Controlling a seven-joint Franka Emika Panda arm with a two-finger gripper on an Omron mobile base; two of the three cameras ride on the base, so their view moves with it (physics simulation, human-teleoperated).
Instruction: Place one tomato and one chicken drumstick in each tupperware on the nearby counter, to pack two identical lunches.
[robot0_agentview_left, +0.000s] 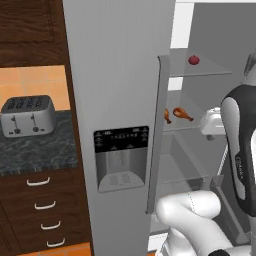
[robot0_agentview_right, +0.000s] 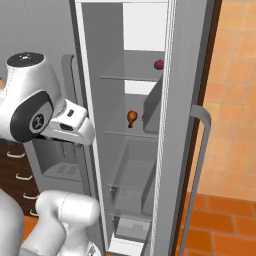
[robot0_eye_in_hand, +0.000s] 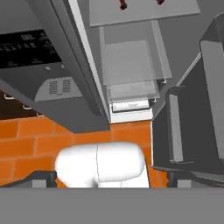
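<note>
Open fridge (robot0_agentview_left: 120, 75), tomato (robot0_agentview_left: 193, 60) on upper shelf, two chicken drumsticks (robot0_agentview_left: 183, 114) below, dispenser panel writing unreadable, gripper (robot0_eye_in_hand: 111, 177) spread wide, empty.

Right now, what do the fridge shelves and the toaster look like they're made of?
The fridge shelves look like clear glass or plastic: the back wall shows through them. The toaster looks like brushed steel, grey with a soft sheen. Since it's rendered, neither is certain.
</note>
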